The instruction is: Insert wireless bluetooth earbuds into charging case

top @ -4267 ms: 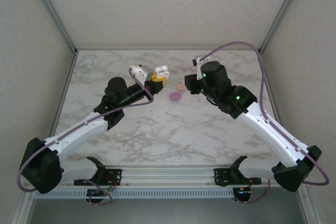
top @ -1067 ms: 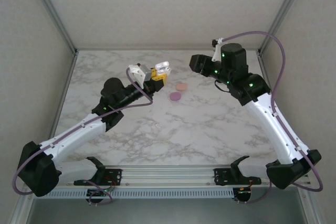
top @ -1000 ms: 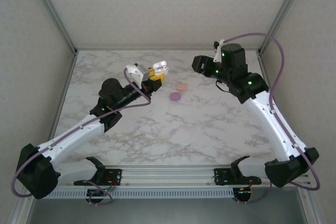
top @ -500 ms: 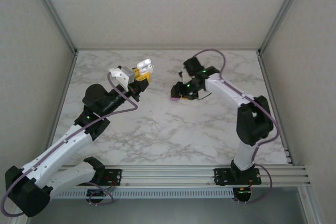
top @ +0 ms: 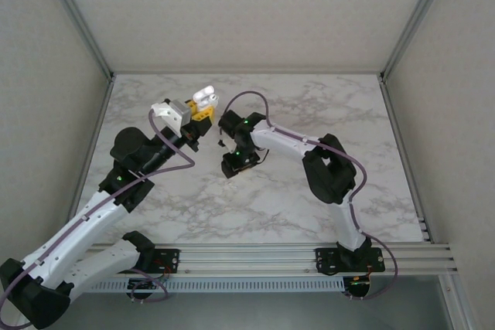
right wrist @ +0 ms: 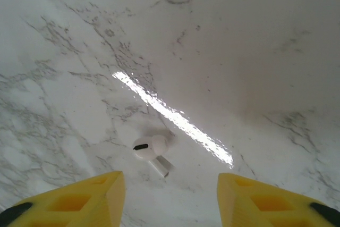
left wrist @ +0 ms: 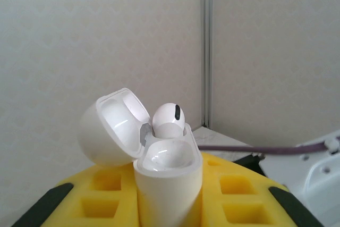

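The left gripper (top: 198,110) has its yellow block-shaped plastic fingers (left wrist: 234,195) clamped on the lower half of a small glossy white plastic charging case (left wrist: 167,176). It holds the case upright above the far left part of the white, grey-veined marble table (top: 325,106).

In the left wrist view the case's rounded lid (left wrist: 114,126) is swung open to the left. 1 white earbud with a black slot (left wrist: 169,119) sits in the body, its head standing above the rim. The pocket nearer the camera shows a bare glossy hollow.

The right gripper (top: 234,165) points down at the table, just right of and nearer than the left gripper. In the right wrist view its 2 yellow fingers (right wrist: 79,198) stand wide apart with nothing between them. A second white earbud with a short stem (right wrist: 151,150) lies on the marble just beyond the gap, closer to the left-hand finger and touching neither. A bright streak of reflected light (right wrist: 175,118) runs just beside it.
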You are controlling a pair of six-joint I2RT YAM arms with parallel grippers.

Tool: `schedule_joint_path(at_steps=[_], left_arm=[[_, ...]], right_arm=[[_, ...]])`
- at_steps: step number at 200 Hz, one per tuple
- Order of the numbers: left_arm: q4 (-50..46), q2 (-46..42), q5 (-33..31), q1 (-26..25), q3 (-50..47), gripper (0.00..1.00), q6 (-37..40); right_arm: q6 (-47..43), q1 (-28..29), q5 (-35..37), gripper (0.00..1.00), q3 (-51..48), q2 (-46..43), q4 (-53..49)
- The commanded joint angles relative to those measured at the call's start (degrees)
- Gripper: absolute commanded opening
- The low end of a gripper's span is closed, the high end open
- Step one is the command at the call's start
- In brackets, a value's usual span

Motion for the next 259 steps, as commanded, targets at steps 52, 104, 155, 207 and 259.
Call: schedule_joint_path(at_steps=[52,104,155,207,259], left_arm=[[0.4,-0.3,-0.1,0.5,1.4,0.07,0.4],[-0.1,-0.5,0.0,0.4,1.4,0.07,0.7],[0.6,0.3,0.2,0.4,1.0,0.07,0.2],[0.6,0.5,0.1,0.4,1.0,0.07,0.3],[0.5,1.1,0.5,0.5,1.4,0.07,0.3]], right_arm=[[-2.0,3.8,3.8,0.49,6.9,6.3,-5.7],[-3.3,5.4,4.7,0.48,9.6,9.2,-7.4],[-3.4,6.2,7.1,0.48,11.0,10.8,-8.6],[-2.8,7.3,7.9,0.42,11.4,11.7,-9.9],[-1.2,7.5,10.1,0.36,11.0,12.4,-9.7]])
